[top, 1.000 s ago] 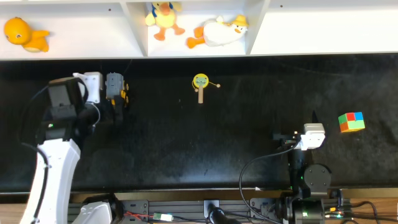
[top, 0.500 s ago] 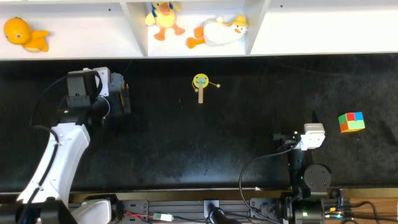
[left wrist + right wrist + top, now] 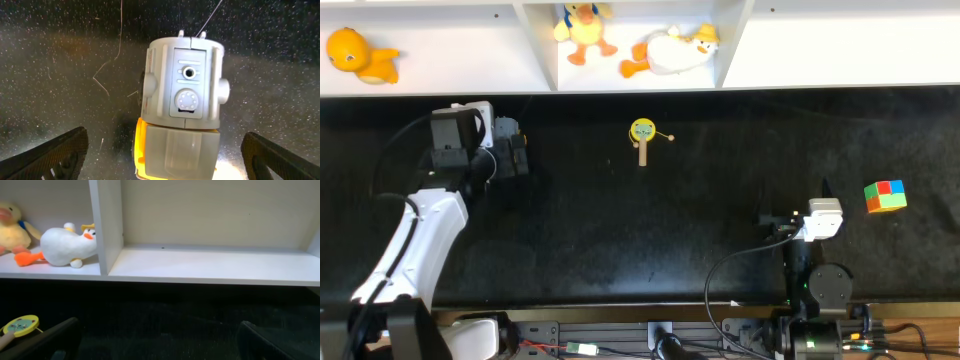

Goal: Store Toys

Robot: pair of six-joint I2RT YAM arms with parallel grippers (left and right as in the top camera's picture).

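A grey and yellow toy vehicle point(image 3: 183, 85) lies on the black mat at the back left, just in front of the shelf. My left gripper point(image 3: 162, 145) hovers right over it, open, one finger on either side and neither touching it. From above, the left gripper point(image 3: 510, 155) covers most of the toy. A yellow-green rattle point(image 3: 642, 134) lies mid-mat near the shelf. A colour cube point(image 3: 885, 196) sits at the far right. My right gripper point(image 3: 817, 220) is held well above the mat near the front right, open and holding nothing point(image 3: 157, 347).
The white shelf point(image 3: 740, 75) runs along the back. An orange duck point(image 3: 360, 55) is in its left bay, a yellow duck point(image 3: 583, 28) and a white duck point(image 3: 670, 50) share the middle bay, and the right bay point(image 3: 210, 262) is bare. Black mat stretches between the arms.
My left arm has moved its gripper down and slightly toward the shelf, from beside the toy vehicle to directly over it. The right arm has not moved.
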